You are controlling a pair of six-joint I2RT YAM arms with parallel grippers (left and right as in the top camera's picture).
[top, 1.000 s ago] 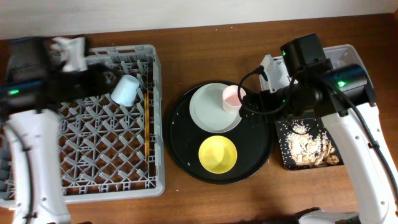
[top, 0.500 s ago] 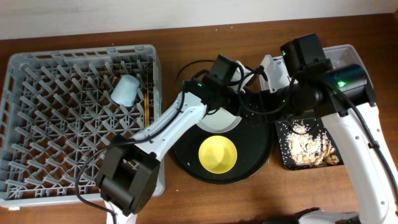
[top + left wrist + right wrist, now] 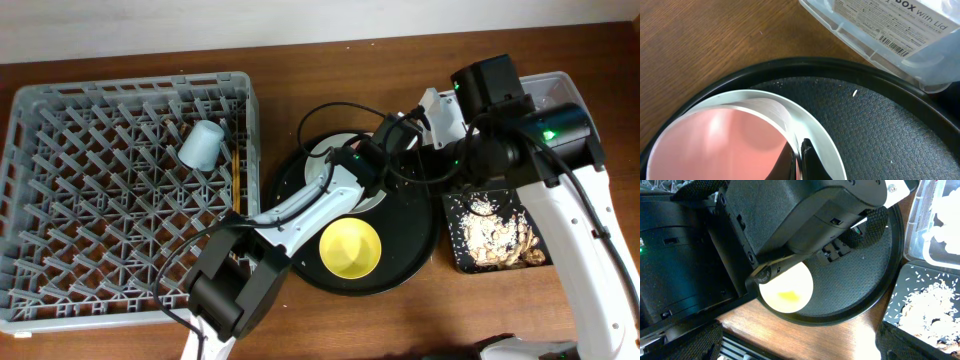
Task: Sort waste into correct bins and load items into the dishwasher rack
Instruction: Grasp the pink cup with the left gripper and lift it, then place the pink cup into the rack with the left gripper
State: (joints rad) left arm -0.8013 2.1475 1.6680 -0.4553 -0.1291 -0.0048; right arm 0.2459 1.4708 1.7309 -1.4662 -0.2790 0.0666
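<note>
My left gripper [image 3: 378, 160] [image 3: 801, 160] is shut on the wall of the pink cup [image 3: 715, 145], one finger inside and one outside. The cup stands on the pale plate [image 3: 328, 165] [image 3: 827, 150] on the round black tray [image 3: 410, 250]. The yellow bowl [image 3: 350, 248] [image 3: 786, 291] sits on the same tray. My right gripper [image 3: 432, 162] [image 3: 800, 347] is open and empty above the tray's right side. The blue cup [image 3: 200, 143] and chopsticks [image 3: 237, 185] lie in the grey rack [image 3: 60, 290]. The black tray [image 3: 495, 232] holds food scraps. The clear tub [image 3: 545, 90] holds white tissue. No foil wrapper shows.
The left arm crosses the round tray from the front and fills much of the right wrist view. The clear tub [image 3: 890, 30] and the scrap tray [image 3: 925, 310] stand close to the round tray's right edge. Bare wood lies in front.
My left arm swung from over the rack's far left corner across to the round tray and came down onto the pink cup. The right arm has not moved.
</note>
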